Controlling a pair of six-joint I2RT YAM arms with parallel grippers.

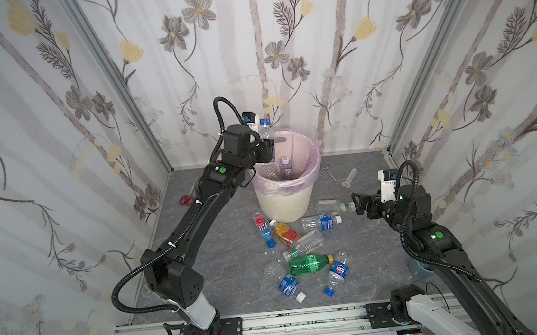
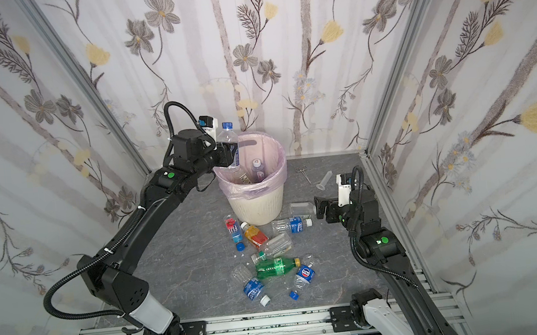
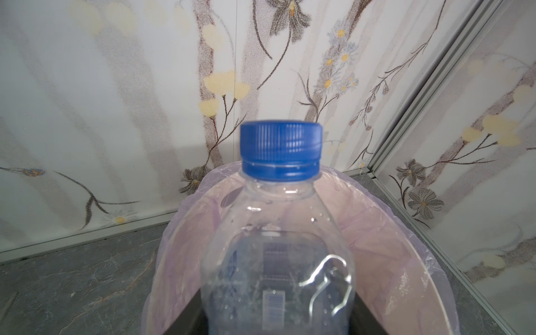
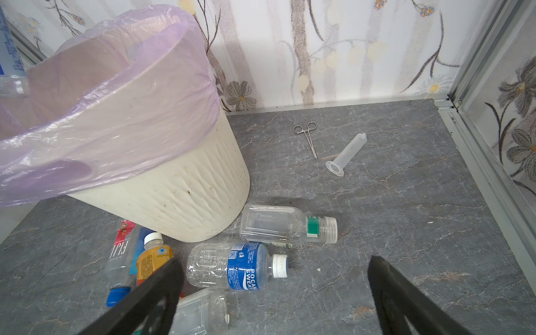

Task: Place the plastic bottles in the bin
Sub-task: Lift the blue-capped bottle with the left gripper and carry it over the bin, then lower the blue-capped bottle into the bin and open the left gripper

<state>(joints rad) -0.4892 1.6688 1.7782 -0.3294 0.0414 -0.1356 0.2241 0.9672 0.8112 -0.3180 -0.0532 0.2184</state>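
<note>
Over left side of bin (image 1: 280, 204) opening: left gripper (image 1: 267, 145) clenched on blue-capped bottle (image 1: 265, 126), upright, cap up, above pink liner (image 1: 312, 160). Inside bin: second bottle (image 1: 286, 168) standing. Right gripper (image 1: 357, 204) spread wide, empty, low beside clear bottle (image 1: 333, 206) lying right of bin. Floor (image 1: 229, 266) before bin: orange bottle (image 1: 285, 233), green bottle (image 1: 310, 263), several blue-labelled ones scattered.

Red scissors (image 1: 186, 200) lie by the left wall (image 1: 58, 161) — well apart from forceps (image 4: 309, 139) and a clear tube (image 4: 346, 155), near each other on the grey floor (image 4: 406, 217).
</note>
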